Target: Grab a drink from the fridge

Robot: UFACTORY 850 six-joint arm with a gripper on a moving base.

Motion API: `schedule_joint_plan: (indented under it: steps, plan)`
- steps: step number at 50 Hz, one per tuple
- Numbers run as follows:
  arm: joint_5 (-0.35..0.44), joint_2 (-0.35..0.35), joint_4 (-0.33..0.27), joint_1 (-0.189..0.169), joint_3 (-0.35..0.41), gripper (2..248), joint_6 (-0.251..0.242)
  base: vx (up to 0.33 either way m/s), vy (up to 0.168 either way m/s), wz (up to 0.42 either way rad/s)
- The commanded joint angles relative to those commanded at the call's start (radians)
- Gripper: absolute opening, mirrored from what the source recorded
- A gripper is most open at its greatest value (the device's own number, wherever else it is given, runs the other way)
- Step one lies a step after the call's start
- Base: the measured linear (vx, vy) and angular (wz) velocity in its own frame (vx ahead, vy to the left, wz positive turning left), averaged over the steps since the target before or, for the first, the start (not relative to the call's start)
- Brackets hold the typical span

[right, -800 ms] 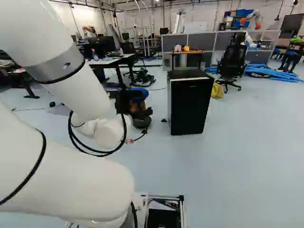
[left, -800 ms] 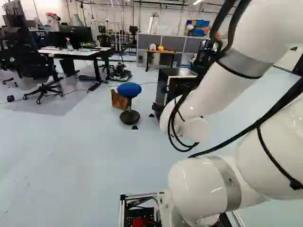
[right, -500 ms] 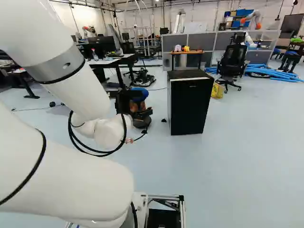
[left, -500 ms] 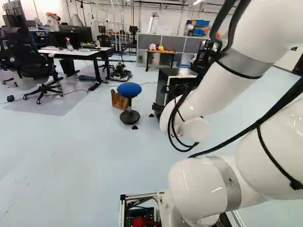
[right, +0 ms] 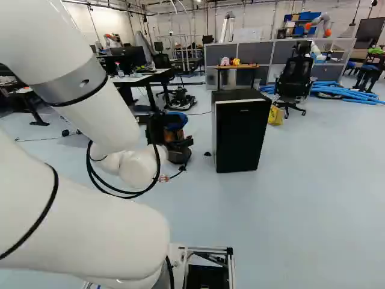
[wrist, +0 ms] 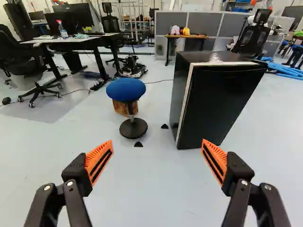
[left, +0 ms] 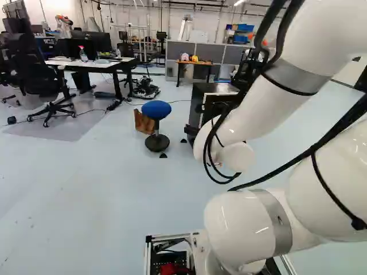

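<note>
Black and boxy, with pale trim along the door's edge, the fridge point(wrist: 218, 106) stands on the light floor point(wrist: 156, 194) ahead of me, its door looking closed and its inside hidden. In the right base view I have it right of my white arm point(right: 105, 120); in the left base view the arm covers part of it. Out at the arm's end, my gripper point(right: 170, 133) hangs in front of the blue-topped stool point(left: 156, 109), apart from the fridge.

Down the wrist view, the gripper point(wrist: 157, 142) is spread wide, its orange pads point(wrist: 99, 161) well apart, nothing but air between them. The fridge lies ahead, mostly beyond one finger; the stool is ahead of the gap, nearer the other finger's side. A brown box point(wrist: 121, 108) sits just behind the stool, and two small black wedges point(wrist: 138, 144) lie on the floor near its round foot.

Farther back I make out a white worktop point(wrist: 90, 39) carrying a monitor point(wrist: 78, 18) and a spray bottle point(wrist: 62, 30), with a black office chair point(wrist: 28, 61) beside it. Behind the fridge, small toys point(wrist: 186, 31) rest on a wooden stand point(wrist: 199, 37) before grey partitions point(wrist: 203, 23). Off at the right of the right base view I get a yellow bag point(right: 275, 115), blue tubes point(right: 355, 95) and, beyond, another robot point(right: 322, 24).
</note>
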Motion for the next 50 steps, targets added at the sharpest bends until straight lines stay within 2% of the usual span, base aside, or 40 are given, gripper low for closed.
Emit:
schedule_joint_plan:
  steps: [25, 50]
  plan:
    - [0.000, 0.000, 0.000, 0.000, 0.000, 247, 0.000, 0.120, -0.012, 0.003]
    - [0.000, 0.000, 0.000, 0.000, 0.000, 247, 0.000, 0.123, -0.067, 0.009]
